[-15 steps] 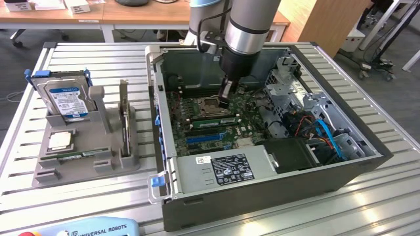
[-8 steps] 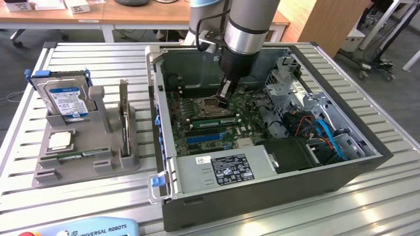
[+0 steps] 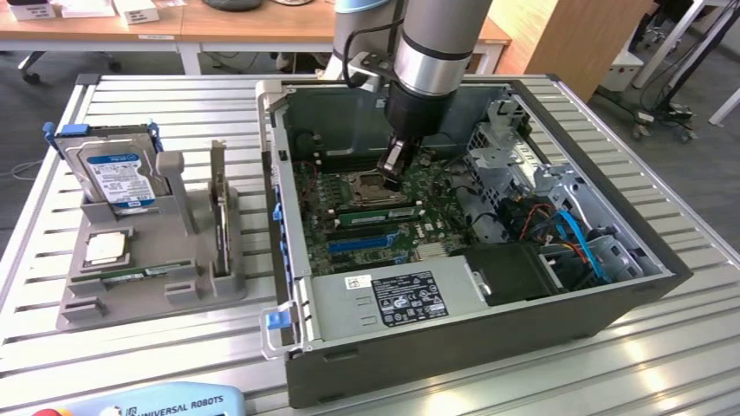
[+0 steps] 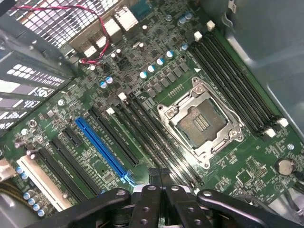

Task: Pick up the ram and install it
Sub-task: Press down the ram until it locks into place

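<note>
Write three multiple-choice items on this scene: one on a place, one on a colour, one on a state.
1. Where does the hard drive stand?
A. In the grey holder, at the exterior view's left of the computer case
B. Inside the computer case
C. On the wooden desk

2. What colour is the brightest long expansion slot on the motherboard?
A. Red
B. Yellow
C. Blue

3. How is the processor socket?
A. Covered by a cooler
B. Empty, contacts bare
C. Hidden under cables

Answers:
1 A: the hard drive stands upright in the grey holder beside the computer case.
2 C: the expansion slot is blue in the wrist view.
3 B: the processor socket shows its bare contacts inside the metal frame.
</note>
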`<state>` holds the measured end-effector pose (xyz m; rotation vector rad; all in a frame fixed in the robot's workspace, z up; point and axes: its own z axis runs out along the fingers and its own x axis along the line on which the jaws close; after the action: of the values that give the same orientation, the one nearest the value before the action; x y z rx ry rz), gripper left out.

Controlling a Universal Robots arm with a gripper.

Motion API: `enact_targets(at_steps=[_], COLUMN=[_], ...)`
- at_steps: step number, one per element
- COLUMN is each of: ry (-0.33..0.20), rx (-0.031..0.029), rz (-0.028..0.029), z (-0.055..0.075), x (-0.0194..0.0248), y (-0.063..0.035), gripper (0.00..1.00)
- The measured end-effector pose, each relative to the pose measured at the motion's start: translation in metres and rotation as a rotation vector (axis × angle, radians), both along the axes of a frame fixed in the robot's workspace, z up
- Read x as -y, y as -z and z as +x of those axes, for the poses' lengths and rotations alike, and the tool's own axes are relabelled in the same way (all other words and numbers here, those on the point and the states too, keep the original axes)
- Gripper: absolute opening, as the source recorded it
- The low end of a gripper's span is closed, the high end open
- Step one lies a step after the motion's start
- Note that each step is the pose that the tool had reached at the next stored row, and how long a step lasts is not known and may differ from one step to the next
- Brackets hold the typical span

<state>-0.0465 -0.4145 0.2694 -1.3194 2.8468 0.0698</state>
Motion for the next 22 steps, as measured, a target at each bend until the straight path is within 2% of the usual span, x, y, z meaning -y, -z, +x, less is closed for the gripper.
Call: enact_targets(at_steps=[22], ry=[0.19], rx=[0.0], rz=[0.0], z=[-0.0035], x=[0.0], y=[0.0002], gripper=[0.1])
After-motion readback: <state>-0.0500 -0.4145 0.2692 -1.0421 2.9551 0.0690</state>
